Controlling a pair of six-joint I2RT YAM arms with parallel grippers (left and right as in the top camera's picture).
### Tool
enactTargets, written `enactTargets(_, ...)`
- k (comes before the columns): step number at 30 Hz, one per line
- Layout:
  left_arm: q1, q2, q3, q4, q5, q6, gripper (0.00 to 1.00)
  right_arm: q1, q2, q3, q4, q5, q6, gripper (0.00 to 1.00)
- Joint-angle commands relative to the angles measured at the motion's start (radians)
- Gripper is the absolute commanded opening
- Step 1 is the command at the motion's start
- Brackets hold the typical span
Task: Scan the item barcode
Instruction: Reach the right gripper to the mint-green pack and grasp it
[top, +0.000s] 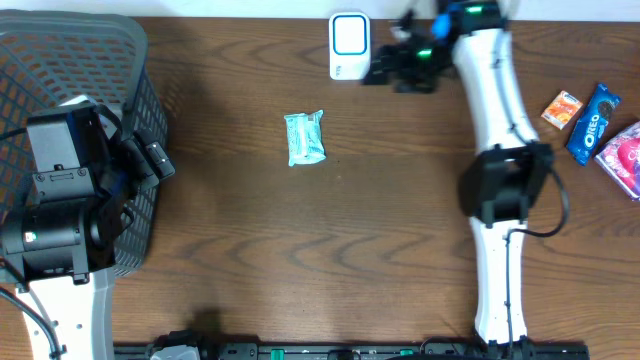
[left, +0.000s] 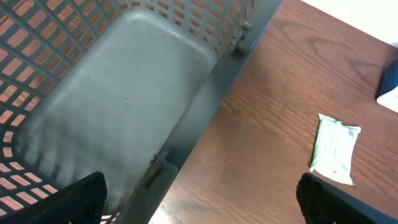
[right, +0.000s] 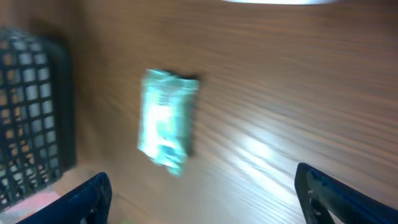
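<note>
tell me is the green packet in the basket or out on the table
Out. The green packet lies flat on the wooden table, apart from the basket at the left.

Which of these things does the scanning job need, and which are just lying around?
For the job: green packet, scanner.
Just lying about, it seems: basket, Oreo pack, orange packet, pink packet.

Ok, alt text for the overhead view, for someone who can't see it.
A pale green packet lies centrally on a dark wooden table. The right gripper is by a white scanner at the far edge; the left arm stands at a grey basket; snacks lie far right.
</note>
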Motion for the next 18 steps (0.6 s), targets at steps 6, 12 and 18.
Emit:
enactTargets(6,0.004,0.001,0.018,-0.003,-0.009,-0.005,0.98,0.185,0.090,0.000,0.119,-0.006,0.258,0.80)
enactTargets(12,0.004,0.001,0.018,-0.003,-0.009,-0.005,0.98,0.242,0.124,0.000,0.071,0.178,0.299,0.76)
enactTargets(18,0.004,0.001,0.018,-0.003,-0.009,-0.005,0.98,0.258,0.129,0.000,0.023,0.258,0.298,0.72)
